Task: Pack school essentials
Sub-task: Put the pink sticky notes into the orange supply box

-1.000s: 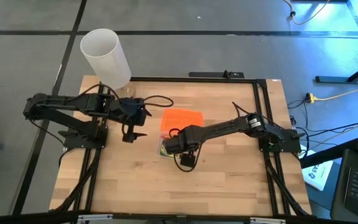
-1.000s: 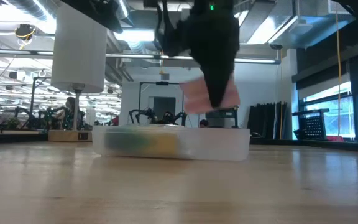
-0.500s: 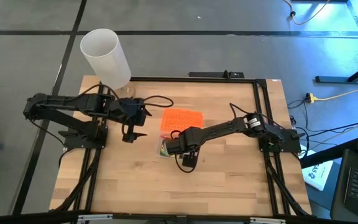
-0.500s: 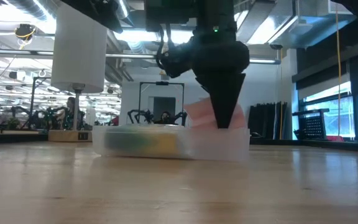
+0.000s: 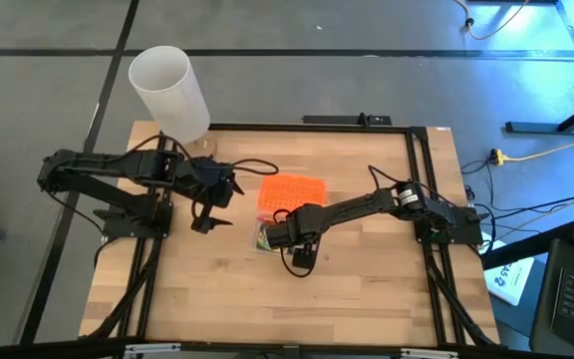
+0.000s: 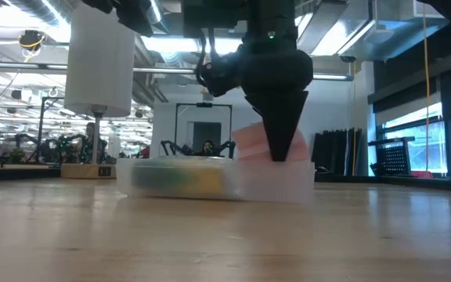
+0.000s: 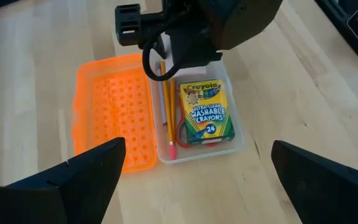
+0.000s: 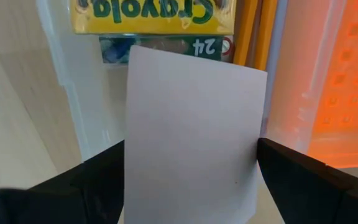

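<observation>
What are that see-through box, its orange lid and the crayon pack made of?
The box looks like clear glossy plastic: you see through its walls. The orange lid seems translucent moulded plastic with a raised grid. The crayon pack looks like printed cardboard with folded edges.

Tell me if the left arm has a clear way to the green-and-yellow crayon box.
Probably not: the right claw, shut on a piece of paper or card, hangs over the clear plastic box holding the crayon box.
</observation>
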`<action>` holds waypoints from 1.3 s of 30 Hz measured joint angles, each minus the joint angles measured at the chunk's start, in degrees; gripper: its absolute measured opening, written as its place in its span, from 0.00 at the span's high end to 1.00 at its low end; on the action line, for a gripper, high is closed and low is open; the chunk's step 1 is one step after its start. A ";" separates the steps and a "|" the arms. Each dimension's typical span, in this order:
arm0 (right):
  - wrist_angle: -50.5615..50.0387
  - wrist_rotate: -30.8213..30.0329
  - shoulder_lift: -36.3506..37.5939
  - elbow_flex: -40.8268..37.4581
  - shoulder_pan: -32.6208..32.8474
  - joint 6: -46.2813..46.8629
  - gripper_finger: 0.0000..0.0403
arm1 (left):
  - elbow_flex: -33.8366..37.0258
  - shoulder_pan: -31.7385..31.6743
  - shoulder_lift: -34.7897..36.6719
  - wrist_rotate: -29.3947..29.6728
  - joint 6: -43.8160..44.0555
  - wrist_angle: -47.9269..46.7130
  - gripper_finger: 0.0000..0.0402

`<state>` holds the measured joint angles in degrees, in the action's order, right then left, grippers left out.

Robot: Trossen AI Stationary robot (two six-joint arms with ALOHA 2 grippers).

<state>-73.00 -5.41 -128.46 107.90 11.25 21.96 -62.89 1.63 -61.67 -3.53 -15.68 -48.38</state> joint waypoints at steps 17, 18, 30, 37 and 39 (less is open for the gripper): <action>3.07 0.02 0.00 0.00 -0.07 0.04 0.18 | 0.00 0.00 -0.02 4.71 0.46 1.90 0.01; 3.07 0.02 0.00 0.00 -0.07 0.04 0.18 | 0.00 0.00 -0.02 4.72 0.46 1.90 0.01; 3.05 -0.04 -0.01 0.02 -0.09 -0.02 0.18 | 0.00 0.00 -0.02 4.74 0.46 1.90 0.01; 1.99 -0.04 -0.01 0.02 -0.13 -1.89 0.18 | 0.00 0.00 -0.02 4.76 0.46 1.90 0.01; 2.06 -0.04 -0.02 0.02 -0.13 -1.80 0.17 | 0.00 0.02 -0.02 4.76 0.46 1.90 0.01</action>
<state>-70.94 -5.45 -128.49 107.92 11.11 20.17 -62.89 1.65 -61.69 1.23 -15.22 -46.48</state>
